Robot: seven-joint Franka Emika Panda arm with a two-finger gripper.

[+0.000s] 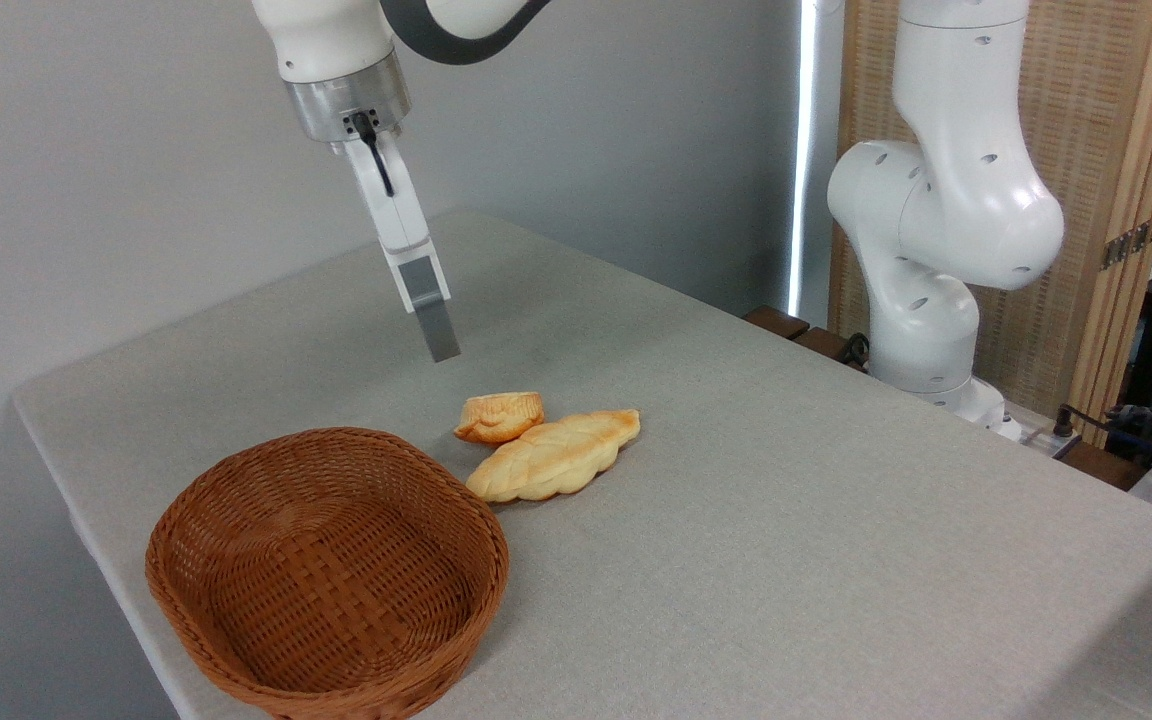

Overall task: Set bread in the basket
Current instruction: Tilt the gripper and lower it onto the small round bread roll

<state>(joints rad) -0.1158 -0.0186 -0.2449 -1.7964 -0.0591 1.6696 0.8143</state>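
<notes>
The bread point(499, 415), a small round bun with a toasted orange top, lies on the grey table just beyond the basket's far right rim. The basket point(236, 500), oval brown wicker with low sides, stands empty at the front left. My gripper point(441, 345) hangs in the air above and a little left of the bread, well clear of it. I see it edge-on, so only one grey finger point(436, 325) shows. Nothing is visible in its grasp.
A longer pale braided loaf point(556, 456) lies against the bread's right side. The arm's white base point(936, 300) stands at the table's far right edge. The table's left edge runs just left of the basket. A grey wall is at the back.
</notes>
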